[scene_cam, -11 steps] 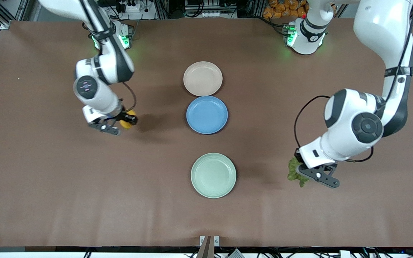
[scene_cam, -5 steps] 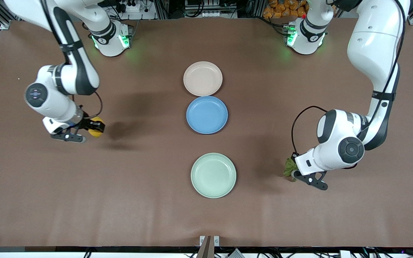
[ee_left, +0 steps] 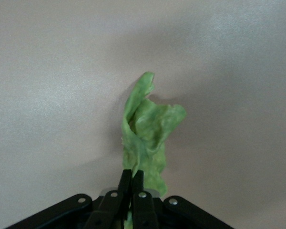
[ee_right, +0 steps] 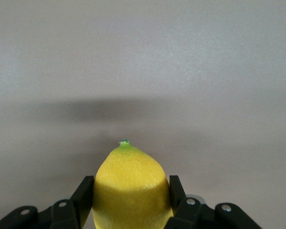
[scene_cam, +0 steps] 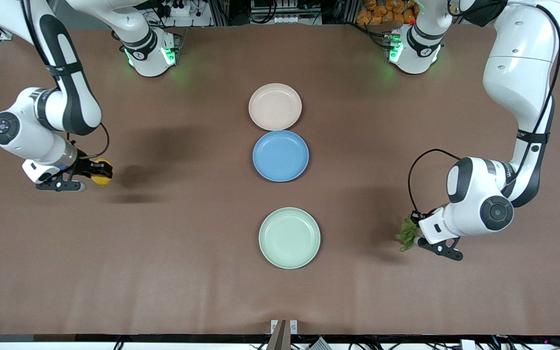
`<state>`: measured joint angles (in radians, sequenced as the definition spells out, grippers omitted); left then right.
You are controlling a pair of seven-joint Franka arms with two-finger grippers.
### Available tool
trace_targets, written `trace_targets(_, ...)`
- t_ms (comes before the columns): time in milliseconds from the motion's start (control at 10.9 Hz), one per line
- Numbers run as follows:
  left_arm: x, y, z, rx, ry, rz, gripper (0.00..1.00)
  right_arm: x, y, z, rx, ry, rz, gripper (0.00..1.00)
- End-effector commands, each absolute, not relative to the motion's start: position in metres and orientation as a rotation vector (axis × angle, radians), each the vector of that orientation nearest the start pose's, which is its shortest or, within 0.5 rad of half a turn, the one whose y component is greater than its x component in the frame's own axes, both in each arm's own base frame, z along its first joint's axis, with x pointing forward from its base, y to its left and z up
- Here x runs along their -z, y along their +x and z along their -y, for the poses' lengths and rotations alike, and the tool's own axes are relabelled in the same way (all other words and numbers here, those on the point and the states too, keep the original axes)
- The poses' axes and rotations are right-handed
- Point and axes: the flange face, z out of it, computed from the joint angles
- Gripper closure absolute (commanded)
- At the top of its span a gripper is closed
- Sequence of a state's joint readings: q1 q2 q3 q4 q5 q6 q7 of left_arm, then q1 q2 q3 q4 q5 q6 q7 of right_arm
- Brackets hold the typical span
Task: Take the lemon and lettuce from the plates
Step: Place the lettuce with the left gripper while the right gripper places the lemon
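Item 1, lettuce (scene_cam: 408,234): I have it pinched by its stem end in my left gripper (scene_cam: 413,238), the fingers (ee_left: 125,191) clamped nearly together on the leaf. It hangs over bare table (scene_cam: 163,291) toward the left arm's end, well apart from the mint green plate (scene_cam: 289,237). In the left wrist view the leaf's long axis runs straight out from the fingertips, away from the claw, and the crinkled blade droops toward the cloth.

Item 2, lemon (scene_cam: 100,178): gripped crosswise in my right gripper (scene_cam: 99,171), one finger (ee_right: 85,196) pressed on each flank. Its pointed tip faces outward from the claw. It is over bare table toward the right arm's end, well clear of the blue plate (scene_cam: 280,155).

Item 3, beige plate (scene_cam: 274,106): empty, farthest from the front camera.

Judgement: both picks look done. Each load lies directly ahead of its own claw, so I judge setting down needs only a lowering and release.
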<state>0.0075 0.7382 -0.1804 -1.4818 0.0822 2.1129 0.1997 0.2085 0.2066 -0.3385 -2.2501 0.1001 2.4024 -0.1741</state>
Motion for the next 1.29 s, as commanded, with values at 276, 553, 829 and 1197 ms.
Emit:
trace_targets(276,-0.289,0.710,0.089,-0.016,-3.129,-0.610,0.00,-0.257,0.548,0.060,-0.034,-3.159,0.034,1.00)
trace_targets(553,-0.357,0.712,0.069,0.122,-3.113,-0.565,0.00,-0.242,0.567,0.061,0.008,-3.189,0.045,1.00)
trace_targets(829,-0.423,0.708,0.061,0.229,-3.092,-0.539,0.00,-0.234,0.582,0.060,0.057,-3.190,0.023,0.54)
trace_targets(1197,-0.513,0.673,0.046,0.202,-3.077,-0.478,0.00,-0.237,0.577,0.059,0.048,-3.176,0.109,0.00)
